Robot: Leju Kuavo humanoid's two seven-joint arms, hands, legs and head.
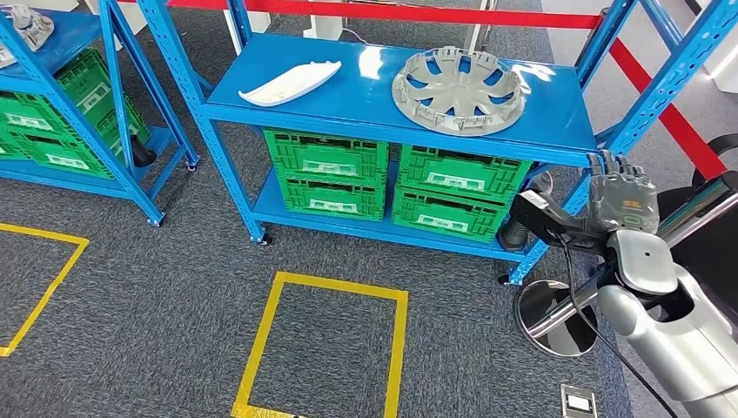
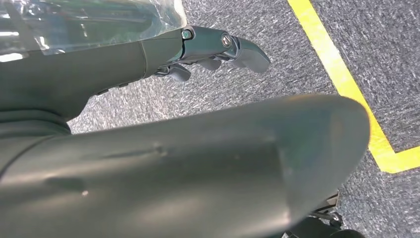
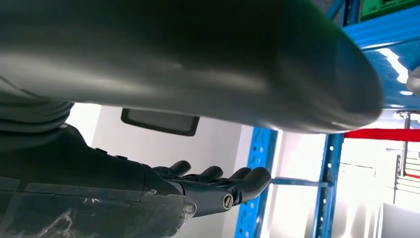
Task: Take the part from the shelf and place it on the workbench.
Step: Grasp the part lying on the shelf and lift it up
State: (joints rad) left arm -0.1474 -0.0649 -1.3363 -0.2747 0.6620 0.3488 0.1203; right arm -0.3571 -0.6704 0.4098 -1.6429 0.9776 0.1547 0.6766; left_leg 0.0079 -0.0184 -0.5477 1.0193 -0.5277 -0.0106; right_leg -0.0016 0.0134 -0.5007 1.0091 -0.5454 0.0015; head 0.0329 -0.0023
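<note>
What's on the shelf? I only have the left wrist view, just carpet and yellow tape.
Observer: Two parts lie on the top board of the blue shelf: a white curved trim piece and a grey wheel cover.
Operator: Right hand holding either one?
Observer: No. The right hand is up beside the shelf's right post, with nothing in it.
Operator: Anything under the top board?
Observer: Four green crates, stacked two by two on the lower board.
</note>
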